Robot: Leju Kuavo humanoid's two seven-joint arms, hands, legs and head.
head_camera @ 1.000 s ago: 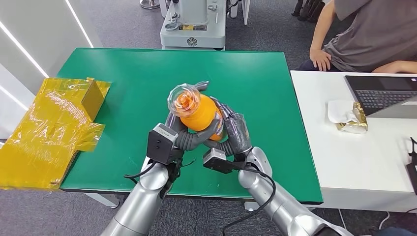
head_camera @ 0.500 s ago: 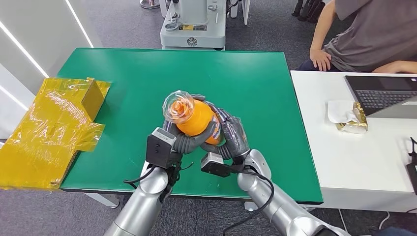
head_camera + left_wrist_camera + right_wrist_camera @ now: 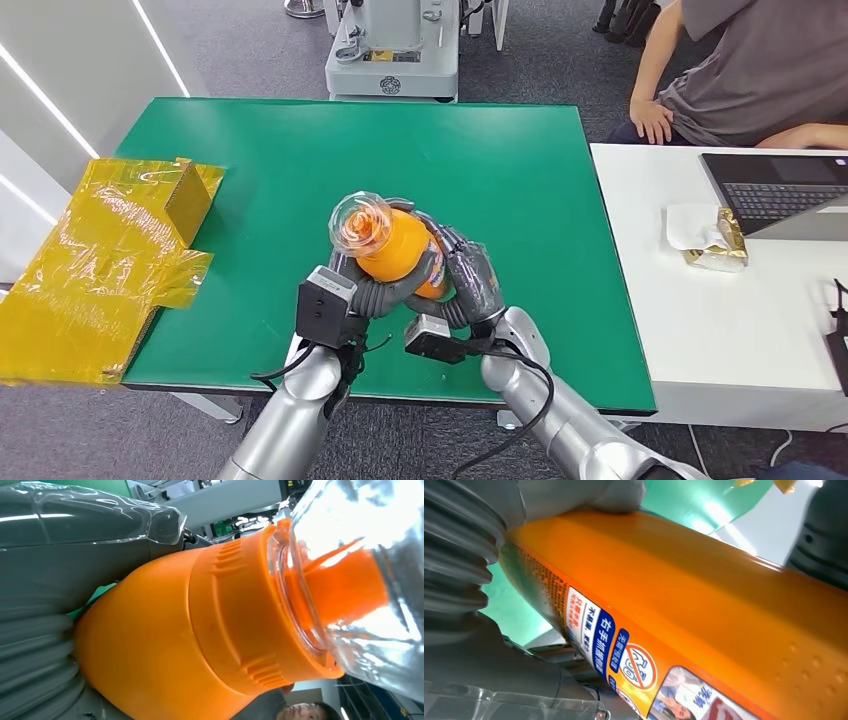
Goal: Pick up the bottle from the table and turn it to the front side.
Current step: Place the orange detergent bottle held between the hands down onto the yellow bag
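Robot hands (image 3: 420, 285) around bottle (image 3: 395, 243), above green table (image 3: 520, 160)

The right robot hand (image 3: 469, 570), its grey ribbed cover and thick thumb close up, grips an orange bottle (image 3: 704, 595). A printed label (image 3: 624, 665) with blue panels and a red prohibition sign runs along the bottle. Green worktop (image 3: 674, 500) shows behind.

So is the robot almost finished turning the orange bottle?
Partway. Done: the orange bottle is off the green table. In hand: the left hand and right hand both grip it, its clear cap tilted up toward the camera. Left: the right wrist view shows a printed label on its side, so I can't tell if the front faces out yet.
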